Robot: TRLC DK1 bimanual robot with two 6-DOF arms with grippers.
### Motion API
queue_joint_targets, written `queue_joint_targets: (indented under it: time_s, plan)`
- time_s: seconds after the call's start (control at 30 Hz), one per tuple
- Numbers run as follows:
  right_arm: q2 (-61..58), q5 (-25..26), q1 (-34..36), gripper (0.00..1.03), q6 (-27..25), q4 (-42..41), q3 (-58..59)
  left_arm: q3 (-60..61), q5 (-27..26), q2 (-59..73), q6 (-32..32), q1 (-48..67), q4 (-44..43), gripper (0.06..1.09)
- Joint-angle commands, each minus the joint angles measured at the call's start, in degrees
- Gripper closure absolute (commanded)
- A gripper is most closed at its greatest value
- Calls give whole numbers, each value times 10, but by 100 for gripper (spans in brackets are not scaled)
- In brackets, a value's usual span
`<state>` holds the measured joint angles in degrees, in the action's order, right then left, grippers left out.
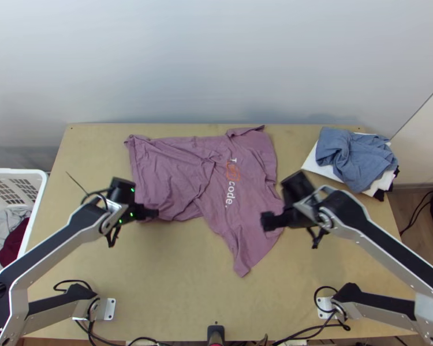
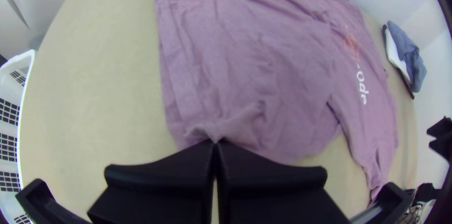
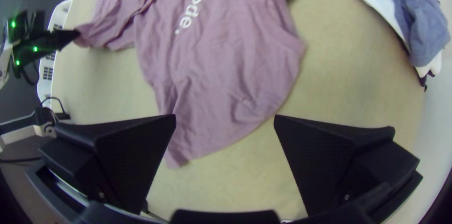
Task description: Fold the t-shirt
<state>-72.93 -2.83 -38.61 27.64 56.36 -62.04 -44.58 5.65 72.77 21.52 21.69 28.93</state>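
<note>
At the near side, a pale wooden bench (image 1: 176, 288) stretched bare below the mauve t-shirt (image 1: 245, 190), with cables along its near edge. A white laundry basket (image 1: 43, 193) stood just beside the bench's left edge, holding a grey garment (image 1: 2, 248) and a dark red one (image 1: 13, 245).

The right end effector (image 1: 268, 222) was at the shirt's near right edge in the top view; in the right wrist view, the two flat black fingers of the right end effector (image 3: 225, 116) stood wide apart. To the left, the left end effector (image 1: 150, 214) was at the shirt's near left corner, its fingers pressed together on a pinch of mauve cloth, which rose in creases toward the tips.

The t-shirt lay unevenly spread across the middle of the bench, its left half rumpled and its right half flatter, with white lettering and an orange graphic. One narrow corner pointed toward the near edge.

At the far right corner sat a stack of white and black clothes (image 1: 312, 164), a loosely bunched blue-grey garment (image 1: 355, 158) on top. Behind the bench rose a pale wall (image 1: 216, 63).
</note>
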Motion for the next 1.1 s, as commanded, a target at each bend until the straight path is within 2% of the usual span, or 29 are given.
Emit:
queue_joint_targets:
  time_s: [0.0,0.13,0.3,0.4,0.6,0.63,0.7,0.8,0.83,0.9,1.07]
  plan:
    - [-49,-26,-111,6,-5,2,-3,-78,2,6,-6,-46,31,104]
    - [-75,-18,-183,6,-3,-27,13,-112,2,32,-6,-82,35,105]
    - [-122,-13,-234,7,7,-69,21,-167,1,58,-6,-121,38,105]
    - [-159,-13,-249,12,12,-83,17,-184,-1,70,-6,-129,38,105]
    - [-194,-14,-253,12,16,-98,17,-203,-1,132,-14,-154,13,104]
    - [-197,-14,-254,12,17,-100,18,-205,-1,145,-15,-160,5,102]
    - [-204,-13,-254,12,17,-100,17,-204,1,159,-16,-168,-10,80]
    - [-212,-12,-254,16,16,-104,12,-191,-6,166,0,-183,-48,34]
    - [-215,-12,-254,16,17,-104,10,-196,-17,174,3,-189,-43,23]
    - [-219,-10,-253,16,17,-103,7,-203,-35,180,4,-195,-18,13]
    - [-228,-6,-252,16,17,-103,2,-204,-73,143,-31,-215,93,12]
